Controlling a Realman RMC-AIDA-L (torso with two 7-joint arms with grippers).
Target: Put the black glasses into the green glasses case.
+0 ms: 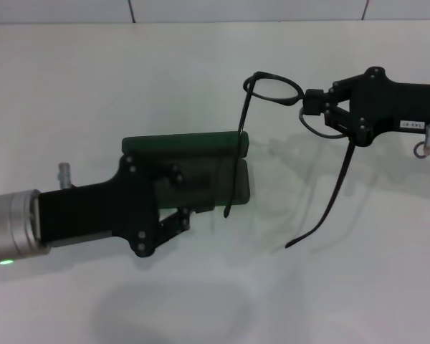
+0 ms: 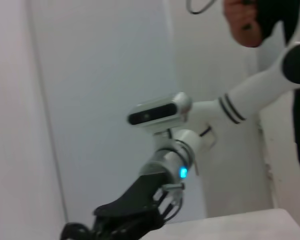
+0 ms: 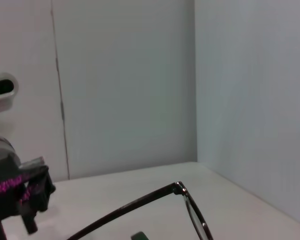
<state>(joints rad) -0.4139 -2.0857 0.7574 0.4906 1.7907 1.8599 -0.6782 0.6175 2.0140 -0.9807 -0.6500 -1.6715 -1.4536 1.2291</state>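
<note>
Left gripper (image 1: 178,215) sat nearest the camera, reaching in from the bench's left edge, its fingertips at the middle of the near side of the green glasses case (image 1: 190,143). Whether those fingers were pinched on the case wall or merely resting against it could not be told; the arm body hid the contact. Case was open, about mid-width of the bench (image 1: 201,301), lid standing along its far side, tray lining partly visible beside the gripper. Long axis of the case ran parallel to the bench's near edge.

Right gripper (image 1: 317,106) was farther back and toward the right edge, held above the bench, clenched on the black glasses (image 1: 272,87) at the bridge between the two lenses. Glasses were airborne, not in the case. Both temple arms were unfolded and hung toward the near edge: one crossed over the case's right end, its tip reaching the near rim of the tray; the other trailed clear of the case on the right side, over bare bench.

Key relation: frame front sat beyond the case's far right corner, and the temples ran roughly across the case's long axis, not along it. Judged that the glasses needed a shift toward the left edge and a turn to bring frame and tray axes parallel before lowering. Right arm carried the load; left arm was nearer the case and seemed placed to steady it.
</note>
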